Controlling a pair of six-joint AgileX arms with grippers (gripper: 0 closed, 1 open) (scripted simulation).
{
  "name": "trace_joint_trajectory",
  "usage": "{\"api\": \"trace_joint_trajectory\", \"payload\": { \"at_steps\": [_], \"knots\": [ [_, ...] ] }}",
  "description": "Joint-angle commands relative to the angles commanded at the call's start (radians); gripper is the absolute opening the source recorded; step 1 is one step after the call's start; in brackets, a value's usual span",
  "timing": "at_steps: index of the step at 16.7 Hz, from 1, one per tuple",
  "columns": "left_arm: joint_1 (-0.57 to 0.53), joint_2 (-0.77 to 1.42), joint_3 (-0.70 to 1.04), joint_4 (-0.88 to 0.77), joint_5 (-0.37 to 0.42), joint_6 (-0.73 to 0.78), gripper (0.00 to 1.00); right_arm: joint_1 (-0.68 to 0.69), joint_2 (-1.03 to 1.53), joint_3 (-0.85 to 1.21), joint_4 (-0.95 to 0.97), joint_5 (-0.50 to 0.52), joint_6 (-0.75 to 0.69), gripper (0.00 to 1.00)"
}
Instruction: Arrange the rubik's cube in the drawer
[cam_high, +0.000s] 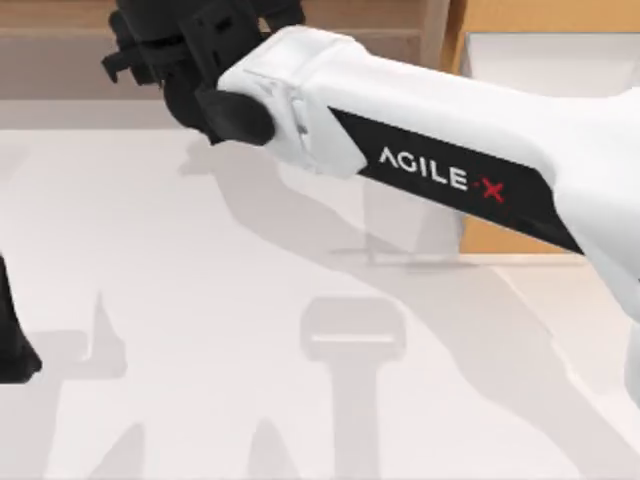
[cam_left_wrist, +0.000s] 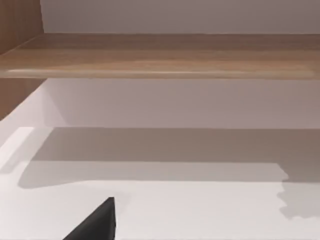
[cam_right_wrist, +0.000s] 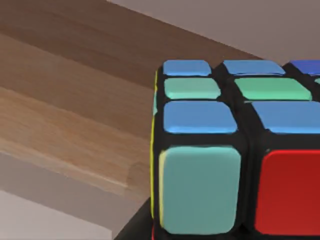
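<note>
The rubik's cube (cam_right_wrist: 220, 150) looms close in the right wrist view, showing blue, green, teal and red squares with black edges. A dark finger (cam_right_wrist: 134, 226) of my right gripper lies against its lower edge. In the top view my right arm reaches across the table to the far left, where my right gripper (cam_high: 145, 50) hangs over the long wooden shelf. The drawer (cam_high: 520, 15), an orange-brown box with a white inside, stands at the far right, partly behind the arm. My left arm (cam_high: 10, 345) is parked at the left edge.
The long wooden shelf (cam_high: 60, 55) runs along the back of the table; its board (cam_left_wrist: 160, 57) crosses the left wrist view and lies behind the cube as board (cam_right_wrist: 65, 115). A black finger (cam_left_wrist: 97, 222) of the left gripper pokes in over the white tabletop (cam_high: 200, 320).
</note>
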Motion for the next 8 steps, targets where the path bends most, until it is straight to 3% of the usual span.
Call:
{"api": "trace_joint_trajectory", "payload": {
  "at_steps": [8],
  "knots": [
    [0.000,0.000,0.000,0.000,0.000,0.000,1.00,-0.118,-0.059,0.037,-0.311,-0.069,-0.023,0.00]
  ]
}}
